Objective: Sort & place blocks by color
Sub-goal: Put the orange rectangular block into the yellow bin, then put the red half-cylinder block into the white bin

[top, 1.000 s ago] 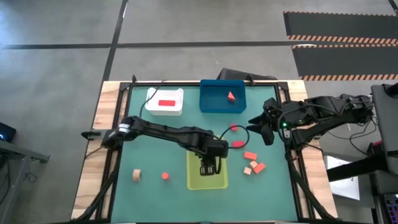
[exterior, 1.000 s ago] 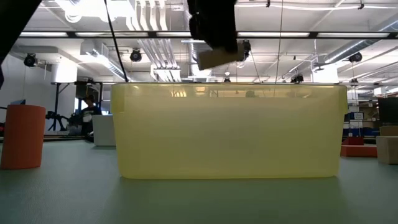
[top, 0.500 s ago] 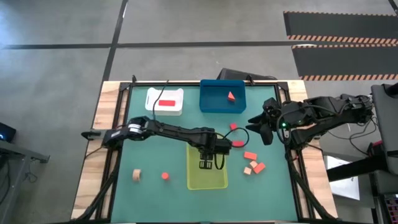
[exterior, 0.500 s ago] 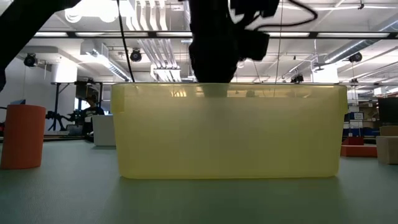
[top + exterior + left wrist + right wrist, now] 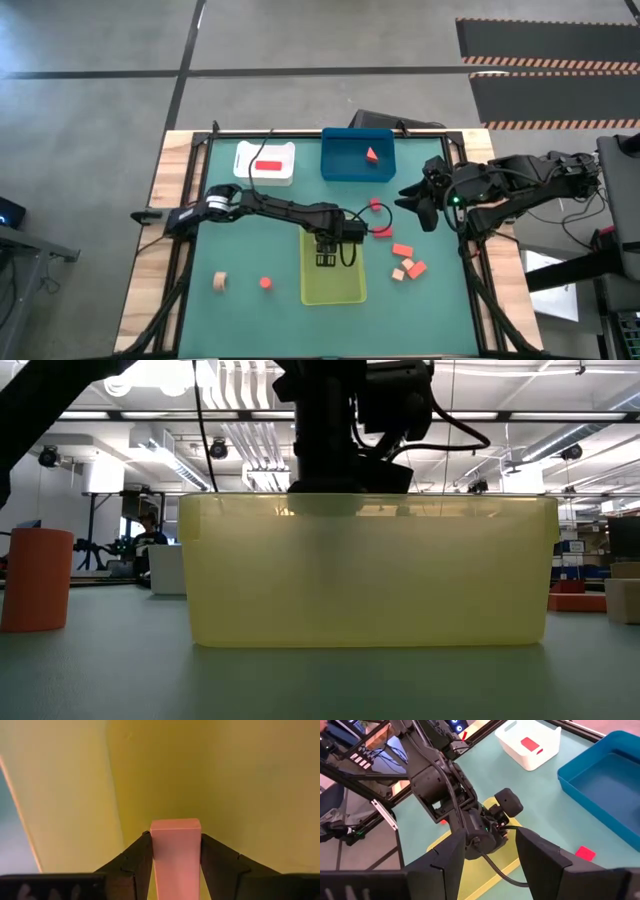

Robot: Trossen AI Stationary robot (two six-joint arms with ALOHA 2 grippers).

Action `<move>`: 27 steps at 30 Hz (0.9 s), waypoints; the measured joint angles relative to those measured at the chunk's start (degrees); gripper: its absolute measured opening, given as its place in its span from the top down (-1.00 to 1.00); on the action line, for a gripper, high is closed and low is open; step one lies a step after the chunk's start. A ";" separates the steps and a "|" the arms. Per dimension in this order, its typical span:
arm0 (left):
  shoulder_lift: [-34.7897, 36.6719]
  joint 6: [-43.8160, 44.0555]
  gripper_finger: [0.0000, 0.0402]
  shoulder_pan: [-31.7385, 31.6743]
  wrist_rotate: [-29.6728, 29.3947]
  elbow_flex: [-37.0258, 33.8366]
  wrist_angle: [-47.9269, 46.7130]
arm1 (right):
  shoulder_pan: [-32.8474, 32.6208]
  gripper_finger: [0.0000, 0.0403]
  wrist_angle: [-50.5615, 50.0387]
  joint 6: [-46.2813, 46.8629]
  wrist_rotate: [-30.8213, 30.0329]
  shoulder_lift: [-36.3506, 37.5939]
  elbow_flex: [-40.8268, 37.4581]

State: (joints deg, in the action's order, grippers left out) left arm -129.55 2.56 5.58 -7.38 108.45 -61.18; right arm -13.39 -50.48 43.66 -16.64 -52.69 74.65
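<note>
Coral red is showing between the fingers [image 5: 135, 865] of the left gripper [image 5: 327, 262], which is clenching a small bar-shaped block [image 5: 176, 855] and hanging inside the yellow-green bin [image 5: 333, 290] near the middle of the desk [image 5: 250, 250]. In the low view the dark gripper is dipping just below the bin's rim, though the translucent wall is blurring how far the block is sitting from the floor of the bin, so I cannot tell whether it is touching.

The right gripper [image 5: 412, 203] is waiting over the right side of the desk, well apart from the bin, with its fingers [image 5: 540, 855] standing apart and nothing between them.

The other blocks are lying scattered: a red bar [image 5: 268, 166] is resting in the white bin [image 5: 283, 178], an orange-red wedge [image 5: 371, 155] is sitting in the blue bin [image 5: 340, 165], and a cluster of coral and tan pieces [image 5: 406, 263] is lying to the right of the yellow-green bin. Two red pieces [image 5: 379, 218] are lying between that bin and the right gripper (one partly ringed by a cable). A tan block [image 5: 219, 282] and a small red one [image 5: 265, 283] are sitting near the desk's front left
</note>
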 joint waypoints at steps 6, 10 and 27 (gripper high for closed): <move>0.23 0.03 0.27 -0.02 0.01 0.03 1.02 | 0.00 0.17 -0.02 -0.02 0.00 0.00 0.00; 0.26 0.11 0.20 0.00 0.00 0.06 1.00 | 0.00 0.17 -0.02 -0.04 0.02 0.00 0.00; 14.45 0.61 0.16 0.04 0.22 0.60 0.19 | 0.02 0.17 -0.28 4.28 0.07 -0.87 0.00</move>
State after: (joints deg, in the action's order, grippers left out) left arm -115.10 3.18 5.63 -7.15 109.06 -61.00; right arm -13.37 -50.76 47.94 -16.58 -53.56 74.65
